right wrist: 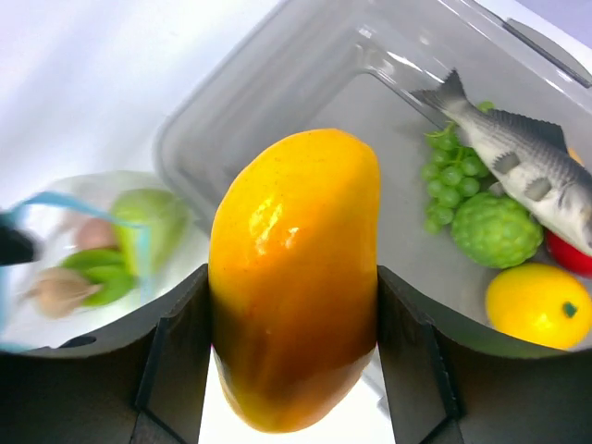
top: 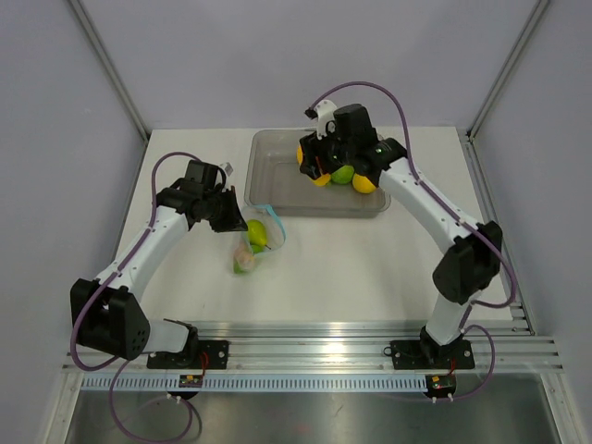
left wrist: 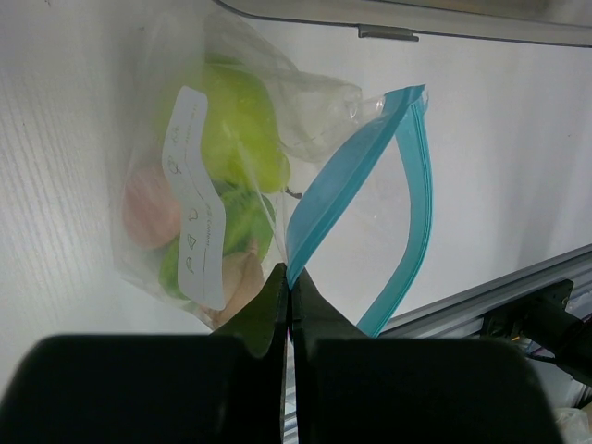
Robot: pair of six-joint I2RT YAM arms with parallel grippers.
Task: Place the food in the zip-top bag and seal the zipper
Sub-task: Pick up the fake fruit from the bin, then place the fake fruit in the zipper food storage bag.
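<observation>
Two tools are mine. My left tool [left wrist: 289, 282] is fully closed and pinches the zipper [left wrist: 412, 213] of the one bag [left wrist: 324, 102], which lies on the desk [top: 370, 268] with about four foods [left wrist: 240, 129] inside. My right tool [right wrist: 294, 324] grips one mango [right wrist: 294, 259] above the tray [right wrist: 277, 83], where one fish [right wrist: 518, 157] and one lemon [right wrist: 536, 305] lie.

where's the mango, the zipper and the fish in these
mango [right wrist: 294, 277], right wrist view, middle of its glossy orange side
zipper [left wrist: 342, 185], left wrist view, on the nearer blue strip
fish [right wrist: 523, 157], right wrist view, grey flank at mid-body
</observation>
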